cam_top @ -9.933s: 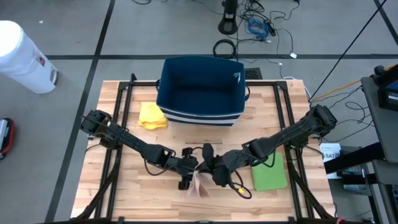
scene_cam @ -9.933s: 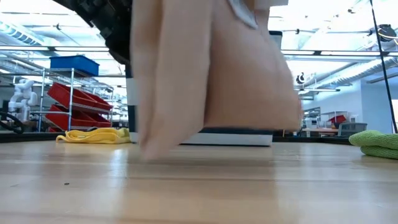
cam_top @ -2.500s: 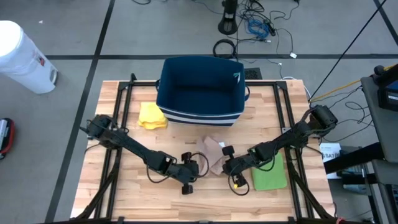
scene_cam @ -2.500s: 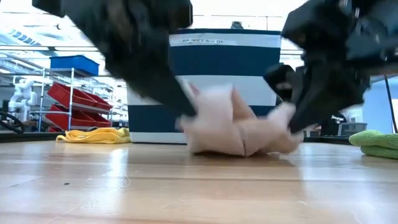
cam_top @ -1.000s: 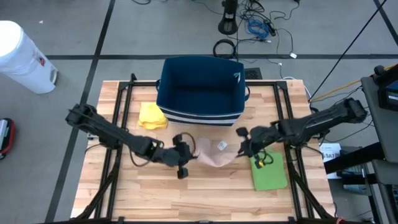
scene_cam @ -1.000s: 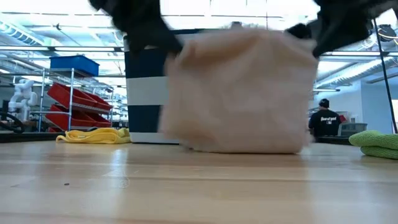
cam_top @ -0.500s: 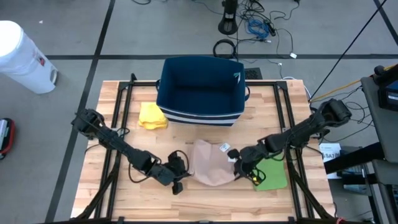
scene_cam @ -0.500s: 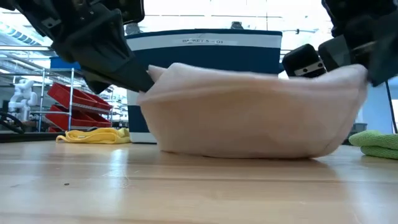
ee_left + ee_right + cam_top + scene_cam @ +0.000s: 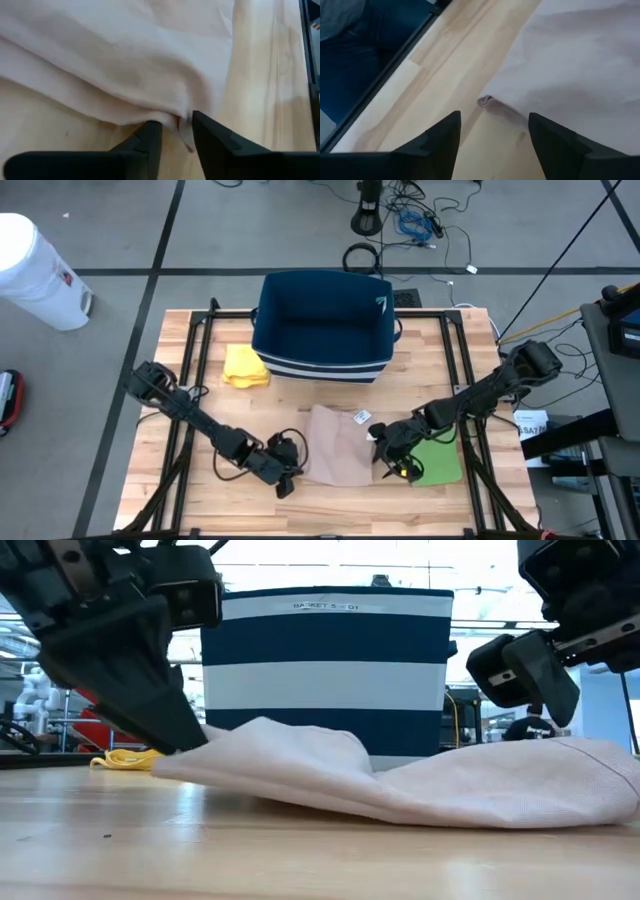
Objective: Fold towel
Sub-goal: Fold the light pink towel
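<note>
Resting flat: towel [image 9: 338, 456] | left pincer [image 9: 287, 476] narrowly parted at corner | right pincer [image 9: 387, 446] spread

1. A navy bin [image 9: 322, 325] with white stripes stands at the table's [image 9: 200, 490] far edge.
2. A yellow cloth [image 9: 244, 366] lies beside it.
3. A green cloth [image 9: 438, 463] lies near the right side.

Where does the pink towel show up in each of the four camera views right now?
High view: pink towel lies flat between the grippers, in front of the blue bin.
Low view: it spreads across the tabletop before that striped bin.
Left wrist view: it covers the upper left and middle.
Right wrist view: its corner lies ahead.
Shared landmark: the bin.
</note>
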Available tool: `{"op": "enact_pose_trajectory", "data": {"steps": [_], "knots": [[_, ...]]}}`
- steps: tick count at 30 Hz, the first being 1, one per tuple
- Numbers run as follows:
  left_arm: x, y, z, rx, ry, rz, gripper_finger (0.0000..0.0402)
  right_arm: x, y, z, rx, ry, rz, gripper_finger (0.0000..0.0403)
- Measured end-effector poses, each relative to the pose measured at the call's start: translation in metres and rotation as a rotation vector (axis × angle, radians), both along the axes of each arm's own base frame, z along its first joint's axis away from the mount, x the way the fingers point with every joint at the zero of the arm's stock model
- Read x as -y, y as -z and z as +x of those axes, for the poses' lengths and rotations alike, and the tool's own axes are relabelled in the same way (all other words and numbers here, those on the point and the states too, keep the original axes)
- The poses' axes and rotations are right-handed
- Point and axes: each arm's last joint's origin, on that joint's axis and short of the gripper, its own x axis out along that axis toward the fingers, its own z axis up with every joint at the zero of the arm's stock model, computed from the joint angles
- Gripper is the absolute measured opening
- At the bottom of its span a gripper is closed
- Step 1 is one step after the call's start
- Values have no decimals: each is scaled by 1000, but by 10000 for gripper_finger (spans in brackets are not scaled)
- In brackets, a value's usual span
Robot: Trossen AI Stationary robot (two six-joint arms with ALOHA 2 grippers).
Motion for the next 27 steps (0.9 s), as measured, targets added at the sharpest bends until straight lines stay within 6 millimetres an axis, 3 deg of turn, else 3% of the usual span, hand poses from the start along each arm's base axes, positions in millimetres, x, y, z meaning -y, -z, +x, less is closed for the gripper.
{"op": "enact_pose_trajectory", "data": {"steps": [6,16,27], "knots": [[6,-1,-2,19,20,-9,136,3,-5,-1,29,59,-50,205],[13,-2,-6,32,40,-8,137,3,-11,9,207,106,-120,173],[18,-2,-9,30,66,-1,138,12,15,31,226,159,-137,141]]}}
